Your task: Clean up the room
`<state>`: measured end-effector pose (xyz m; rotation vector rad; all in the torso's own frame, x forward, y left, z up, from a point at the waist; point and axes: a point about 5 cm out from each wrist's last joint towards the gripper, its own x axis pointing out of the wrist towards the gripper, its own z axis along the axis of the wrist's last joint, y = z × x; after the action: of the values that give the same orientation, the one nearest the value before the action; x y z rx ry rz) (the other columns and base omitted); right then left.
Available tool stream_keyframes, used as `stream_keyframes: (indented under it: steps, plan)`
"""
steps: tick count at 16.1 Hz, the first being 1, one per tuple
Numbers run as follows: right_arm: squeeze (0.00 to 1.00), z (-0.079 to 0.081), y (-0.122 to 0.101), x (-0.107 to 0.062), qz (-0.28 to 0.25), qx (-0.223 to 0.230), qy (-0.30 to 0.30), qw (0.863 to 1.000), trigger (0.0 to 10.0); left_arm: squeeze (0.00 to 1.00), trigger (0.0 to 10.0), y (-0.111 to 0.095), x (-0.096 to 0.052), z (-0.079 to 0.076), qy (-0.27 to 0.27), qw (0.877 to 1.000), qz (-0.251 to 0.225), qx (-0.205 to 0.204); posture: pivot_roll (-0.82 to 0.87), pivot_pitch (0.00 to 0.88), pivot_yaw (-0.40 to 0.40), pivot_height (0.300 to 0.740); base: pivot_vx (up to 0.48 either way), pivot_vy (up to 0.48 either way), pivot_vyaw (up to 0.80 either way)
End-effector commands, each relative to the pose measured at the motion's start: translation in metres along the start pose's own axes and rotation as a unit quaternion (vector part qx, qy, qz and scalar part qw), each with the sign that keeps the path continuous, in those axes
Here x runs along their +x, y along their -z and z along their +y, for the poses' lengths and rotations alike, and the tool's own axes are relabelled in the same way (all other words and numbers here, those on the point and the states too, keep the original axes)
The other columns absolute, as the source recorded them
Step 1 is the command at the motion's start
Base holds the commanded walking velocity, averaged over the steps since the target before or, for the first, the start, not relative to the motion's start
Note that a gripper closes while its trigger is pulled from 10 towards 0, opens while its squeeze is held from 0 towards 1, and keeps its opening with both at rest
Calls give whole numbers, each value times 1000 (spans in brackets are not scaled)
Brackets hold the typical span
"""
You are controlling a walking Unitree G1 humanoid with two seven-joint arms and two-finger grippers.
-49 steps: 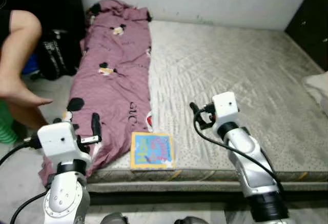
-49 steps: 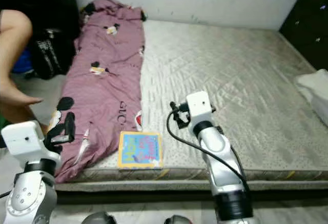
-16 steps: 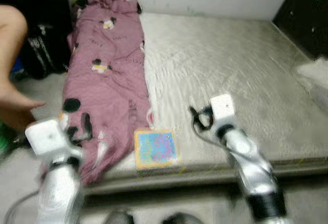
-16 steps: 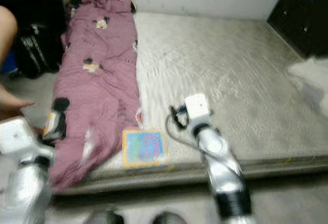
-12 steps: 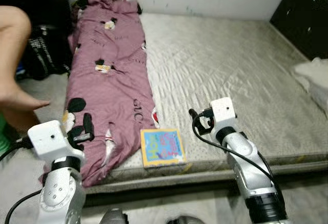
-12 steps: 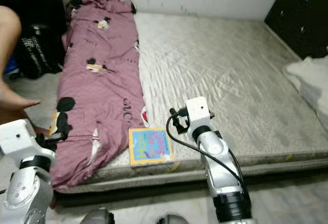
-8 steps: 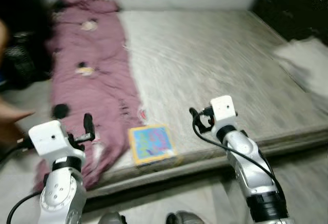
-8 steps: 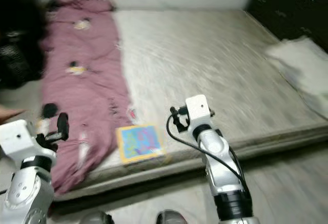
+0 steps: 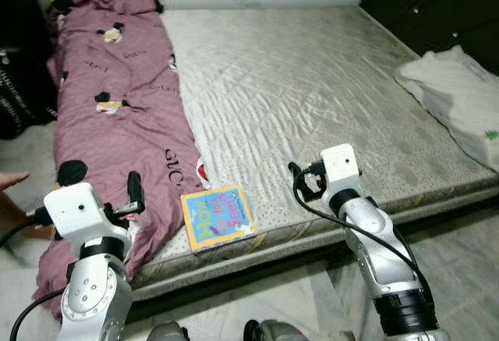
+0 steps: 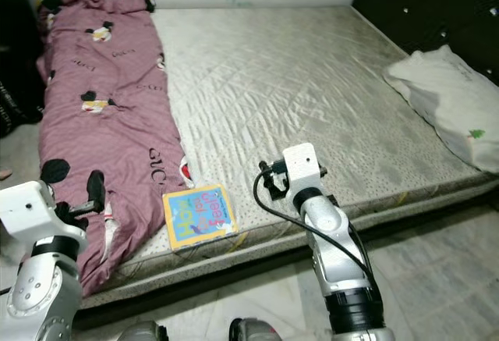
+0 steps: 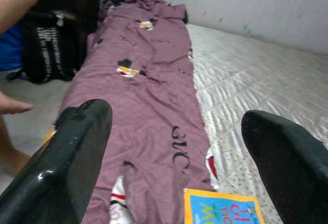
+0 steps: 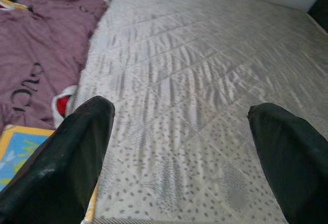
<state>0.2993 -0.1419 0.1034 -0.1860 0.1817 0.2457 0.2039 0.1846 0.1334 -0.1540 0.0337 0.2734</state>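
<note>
A: On the bed, what lies where?

B: A bare grey quilted mattress (image 9: 312, 83) covers the bed. Along its nine o'clock side a mauve blanket (image 9: 109, 115) printed with black cartoon heads runs from the far wall down to the near edge, where it droops over the side. Just beside the blanket's lower hem, at about six o'clock on the mattress, a colourful children's book (image 9: 218, 218) lies flat, one corner almost at the mattress edge. A white pillow (image 9: 460, 99) sits at three o'clock, against the headboard.

A: And the robot's arms?

B: Both are raised in front of the body. The left gripper (image 11: 177, 157) hovers over the lower end of the blanket; its jaws stand wide apart and hold nothing, with the blanket and the book's top edge visible between them. The right gripper (image 12: 179, 152) hangs above the near edge of the mattress, at three o'clock from the book and apart from it; its jaws are likewise spread wide and empty, with bare mattress between them.

A: Anything around the bed?

B: The dark headboard (image 9: 437, 5) stands at two o'clock past the pillow. At nine o'clock, beside the blanket, a black bag (image 11: 51, 44) rests on the floor, and a person's foot (image 9: 12, 179) shows at the edge of the head views. The floor (image 10: 452, 263) near the robot is pale tile.
</note>
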Motion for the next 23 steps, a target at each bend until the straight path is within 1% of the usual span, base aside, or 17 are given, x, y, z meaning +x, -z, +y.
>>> stream_keyframes:
  steps: [1,3,10,13,14,16,19,23]
  plan:
    - [0,-3,5,-1,14,0,7,1000,10000,0,10000,3,0,-2,-1,1000,7,-7,62,65,-85,740,0,0,-800]
    - [0,-4,5,-1,13,1,8,1000,10000,0,10000,2,0,-3,0,1000,6,-6,61,66,-83,740,0,0,-697]
    - [0,-4,4,-1,7,2,8,1000,10000,0,10000,2,0,-3,0,1000,5,-6,61,70,-84,740,0,0,0]
    - [0,-4,0,-3,-14,13,9,1000,10000,0,10000,2,-2,1,-15,1000,8,-4,65,85,-81,740,0,0,0]
    - [0,-5,-2,-4,-21,18,11,1000,10000,0,10000,1,-4,2,-17,1000,6,2,66,92,-80,740,0,0,0]
    - [0,-5,-5,-7,-32,29,10,999,10000,0,10000,-1,-9,9,-22,999,1,33,67,109,-74,740,0,0,0]
    - [0,-6,-5,-11,-37,35,14,999,10000,0,10000,-1,-15,15,-28,999,5,44,71,125,-72,740,0,0,0]
    - [0,-5,-5,-11,-39,35,10,999,10000,0,10000,0,-16,15,-26,999,11,46,71,132,-71,740,0,0,0]
